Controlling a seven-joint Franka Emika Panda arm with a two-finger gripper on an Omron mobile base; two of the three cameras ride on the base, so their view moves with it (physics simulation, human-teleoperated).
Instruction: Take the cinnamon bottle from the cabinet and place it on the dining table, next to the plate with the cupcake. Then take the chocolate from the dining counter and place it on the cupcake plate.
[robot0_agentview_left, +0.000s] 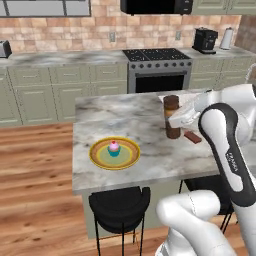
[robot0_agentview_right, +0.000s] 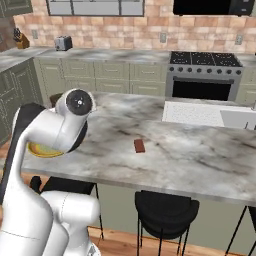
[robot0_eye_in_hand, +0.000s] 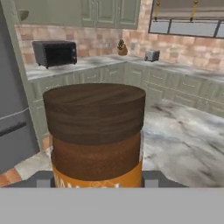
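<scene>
Jaws (robot0_agentview_left: 173, 120): gripping the cinnamon bottle (robot0_agentview_left: 172, 116) upright, centre right | chocolate (robot0_agentview_left: 192, 136): on counter (robot0_agentview_left: 130, 120) just right | cupcake (robot0_agentview_left: 114, 148): on yellow plate (robot0_agentview_left: 114, 153), lower left

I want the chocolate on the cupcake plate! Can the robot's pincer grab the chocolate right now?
Probably not yet. The pincer is shut on the cinnamon bottle, so it is full. The chocolate lies bare on the dining table beside it, with nothing covering it.
</scene>
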